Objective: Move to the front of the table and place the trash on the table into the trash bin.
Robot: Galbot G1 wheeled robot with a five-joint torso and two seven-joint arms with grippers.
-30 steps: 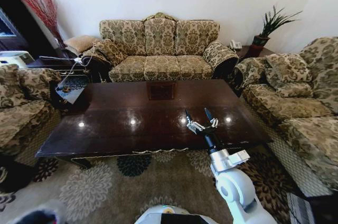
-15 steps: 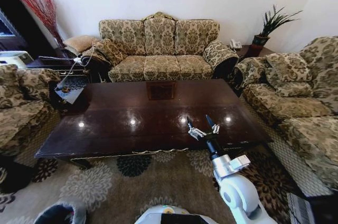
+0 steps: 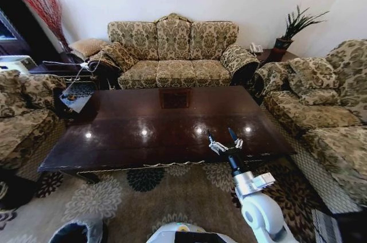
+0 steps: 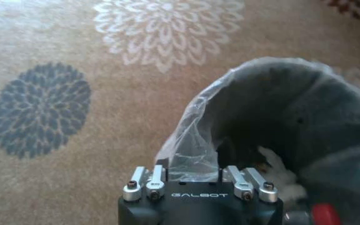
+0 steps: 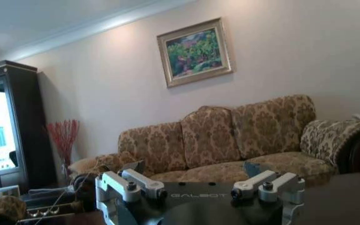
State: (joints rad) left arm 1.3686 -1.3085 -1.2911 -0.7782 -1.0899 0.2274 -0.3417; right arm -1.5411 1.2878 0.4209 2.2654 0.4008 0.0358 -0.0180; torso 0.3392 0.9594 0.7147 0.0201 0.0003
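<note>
1 bare table (image 3: pixel 155 122), 1 right hand (image 3: pixel 224 138) open above it, 1 trash bin (image 4: pixel 280 122), left hand unclear

Right arm: glossy white rounded shell, then a silver-grey collar and a slim black wrist.
Right gripper (image 3: pixel 223 138): black body, thin dark fingers, silver linkages.
Left gripper (image 4: pixel 200 185): black housing lettered "GALBOT" in white, silver knuckles with dark screws.
Base: white curved top, dark panel.

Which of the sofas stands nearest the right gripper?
The sofa along the table's right side, beside the open right gripper. The three-seat sofa under the painting lies across the table, and the left one beyond its far end.
</note>
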